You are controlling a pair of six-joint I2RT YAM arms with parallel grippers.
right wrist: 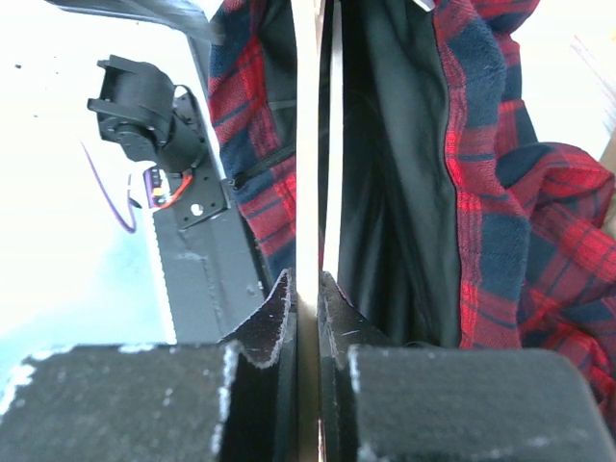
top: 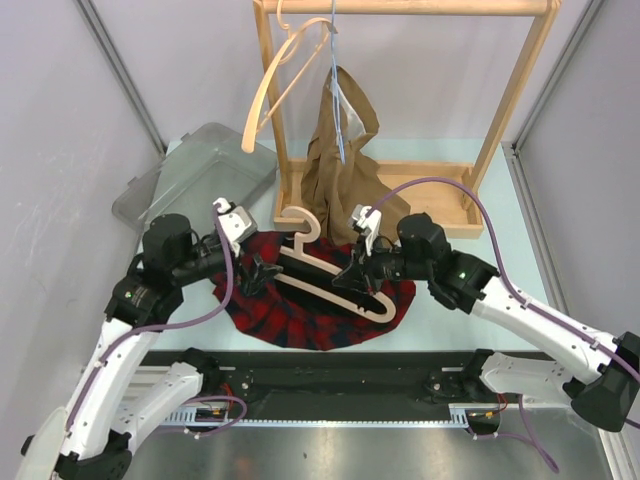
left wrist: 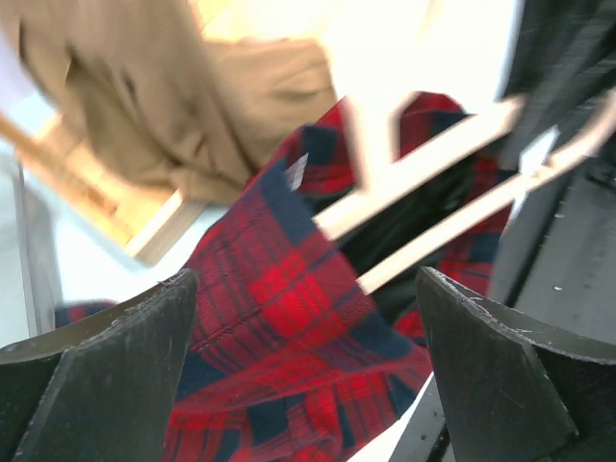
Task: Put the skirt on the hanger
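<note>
Risk 1: the right gripper (top: 355, 270) has its fingers (right wrist: 274, 322) clenched on one thin rail of the hanger (top: 335, 285), and the hold is at the very tips. I judge the rail likely to pivot or slip out if it is lifted with cloth weight on it. Risk 2: the left gripper (top: 258, 272) is released, its fingers (left wrist: 115, 356) spread wide above the cloth and holding nothing. A pinch from here may catch only one layer, so the waistband drags unevenly and slides off. The black lining looks smooth and may slip. The skirt (top: 300, 325) is red and navy plaid, soft, and rumpled into a rough oval. It lies on the table (top: 520, 260) at the near edge, between the arms, with the hanger's left end tucked under the plaid cloth and the rest on top. At that end the rails sit inside the waistband.
</note>
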